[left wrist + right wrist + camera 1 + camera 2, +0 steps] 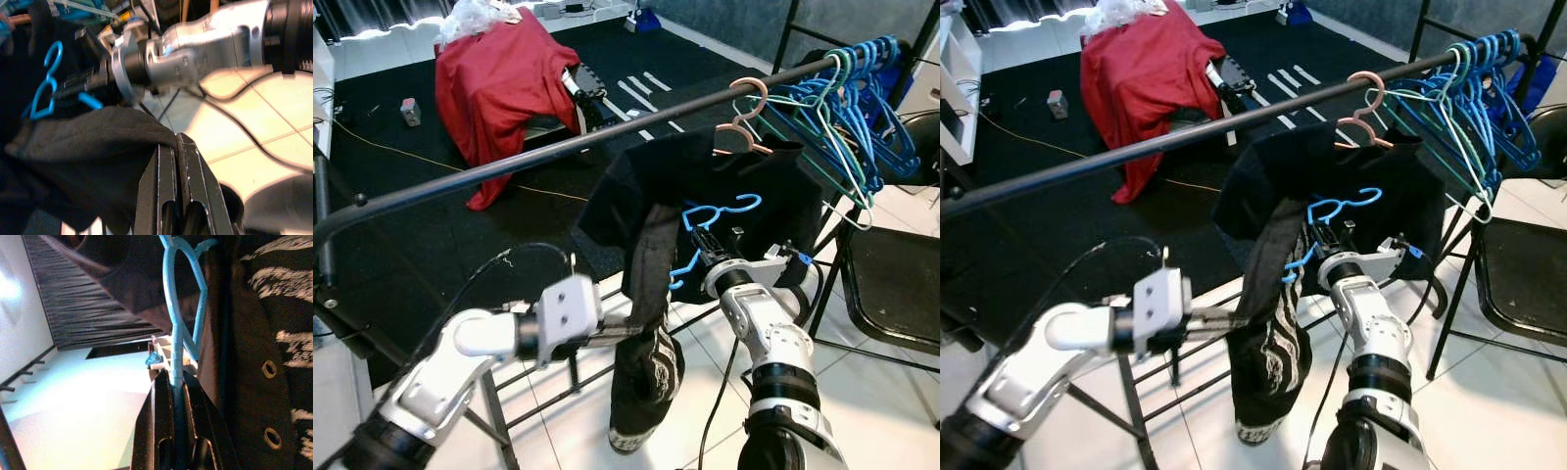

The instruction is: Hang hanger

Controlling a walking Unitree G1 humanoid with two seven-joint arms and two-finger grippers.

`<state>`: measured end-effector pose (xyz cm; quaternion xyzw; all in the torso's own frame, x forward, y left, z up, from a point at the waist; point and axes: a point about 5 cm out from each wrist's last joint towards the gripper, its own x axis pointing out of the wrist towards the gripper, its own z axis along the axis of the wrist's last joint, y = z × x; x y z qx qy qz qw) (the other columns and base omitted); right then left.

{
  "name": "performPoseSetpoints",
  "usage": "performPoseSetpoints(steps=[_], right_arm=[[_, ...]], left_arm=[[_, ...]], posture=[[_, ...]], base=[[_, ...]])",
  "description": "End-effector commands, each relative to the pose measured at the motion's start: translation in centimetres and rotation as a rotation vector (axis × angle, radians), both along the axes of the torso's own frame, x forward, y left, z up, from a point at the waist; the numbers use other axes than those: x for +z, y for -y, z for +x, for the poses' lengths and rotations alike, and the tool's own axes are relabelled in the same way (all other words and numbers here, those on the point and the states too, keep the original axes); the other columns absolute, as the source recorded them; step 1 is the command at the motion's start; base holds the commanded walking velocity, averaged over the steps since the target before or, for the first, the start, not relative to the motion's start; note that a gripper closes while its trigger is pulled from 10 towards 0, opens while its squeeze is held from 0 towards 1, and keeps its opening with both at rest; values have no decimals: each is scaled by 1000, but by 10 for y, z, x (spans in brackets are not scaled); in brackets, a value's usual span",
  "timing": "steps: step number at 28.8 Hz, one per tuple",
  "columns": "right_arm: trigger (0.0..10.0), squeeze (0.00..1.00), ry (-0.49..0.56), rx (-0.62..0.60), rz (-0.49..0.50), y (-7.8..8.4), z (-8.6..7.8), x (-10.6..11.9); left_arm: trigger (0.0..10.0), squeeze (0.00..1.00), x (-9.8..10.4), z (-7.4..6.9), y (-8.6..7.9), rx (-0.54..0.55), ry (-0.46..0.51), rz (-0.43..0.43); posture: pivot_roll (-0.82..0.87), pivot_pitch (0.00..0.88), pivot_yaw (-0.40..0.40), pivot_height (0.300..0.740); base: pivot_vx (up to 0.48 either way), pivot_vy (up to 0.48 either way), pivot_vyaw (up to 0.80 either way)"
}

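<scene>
The long black metal rail [558,147] runs across the middle, and everything here sits around it. Just below the rail, the right gripper [703,247] is squeezed tight on the thin bright blue plastic hanger [710,217]. The right wrist view shows the two black fingers [203,440] pinching the blue bar between them. The hanger's hook points sideways to the right and is not over the rail yet.

A dark black piece of clothing with white marks [651,323] hangs down under the rail. The left gripper [178,196] is pressed shut on a fold of this soft cloth, below the rail and to the left of the blue hanger.

At the far right end of the rail hang a pink hanger [744,122] and a bunch of blue and green hangers [847,108]. Behind the rail, a red cloth [504,83] covers something on the dark floor.

The hanger looks light and stiff, but thin and a bit slippery, so it could twist in the fingers. Holding it near the neck, under the hook, seems best. The cloth is floppy and will likely pull the hanger down on one side.
</scene>
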<state>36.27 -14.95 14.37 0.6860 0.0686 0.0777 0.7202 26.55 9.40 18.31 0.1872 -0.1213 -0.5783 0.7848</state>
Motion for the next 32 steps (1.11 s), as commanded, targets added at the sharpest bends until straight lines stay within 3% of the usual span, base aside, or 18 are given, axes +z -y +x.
performPoseSetpoints(steps=[1, 2, 4, 5, 8, 9, 11, 13, 17, 19, 27, 28, 32], right_arm=[[0, 0, 31, -14, -19, 0, 3, 6], [0, 0, 31, 12, -56, -6, 3, 6], [0, 0, 31, 12, -56, -6, 3, 6], [0, 0, 28, 48, -106, -14, 4, 6], [0, 0, 28, 48, -106, -14, 4, 6], [0, 0, 20, 87, -183, -21, 5, 4], [0, 0, 20, 87, -183, -21, 5, 4], [0, 0, -3, 93, -318, -27, 8, -2], [0, 0, -7, 82, -356, -27, 9, -2], [0, 0, -9, 58, -440, -26, 11, -3], [0, 0, -25, 41, -453, -27, 13, -5], [0, 0, -22, 48, -427, -29, 13, -3], [0, 0, -21, 72, -398, -33, 13, -2]], left_arm=[[10000, 0, 1, -4, 3, -26, 7, 2], [10000, 0, 6, -2, 11, -13, 2, -35], [10000, 0, 6, -2, 11, -13, 2, -35], [10000, 0, 11, 1, 21, -5, -3, -80], [10000, 0, 11, 1, 21, -5, -3, -80], [10000, 0, 17, 2, 31, -4, -20, -140], [10000, 0, 17, 2, 31, -4, -20, -140], [10000, 0, 31, 2, 49, -24, -79, -269], [10000, 0, 35, 2, 55, -31, -100, -302], [10000, 0, 44, 1, 70, -25, -171, -391], [10000, 0, 47, 3, 82, 10, -194, -399], [10000, 0, 43, 5, 85, 39, -178, -353], [10000, 0, 42, 7, 87, 81, -171, -336]], posture=[[-54, 149, 49, 740], [-56, 148, 48, 740], [-56, 148, 48, 740], [-58, 146, 48, 740], [-58, 146, 48, 740], [-63, 143, 48, 740], [-63, 143, 48, 740], [-63, 136, 42, 740], [-63, 136, 42, 740], [-68, 127, 39, 740], [-64, 124, 37, 740], [-68, 122, 38, 740], [-65, 127, 37, 740]], base=[[0, 0, 0], [0, 0, 0], [0, 0, 0], [0, 0, 0], [0, 0, 0], [0, 0, 0], [0, 0, 0], [0, 0, 0], [0, 0, 0], [0, 0, 0], [0, 0, 0], [0, 0, 0], [0, 0, 0]])
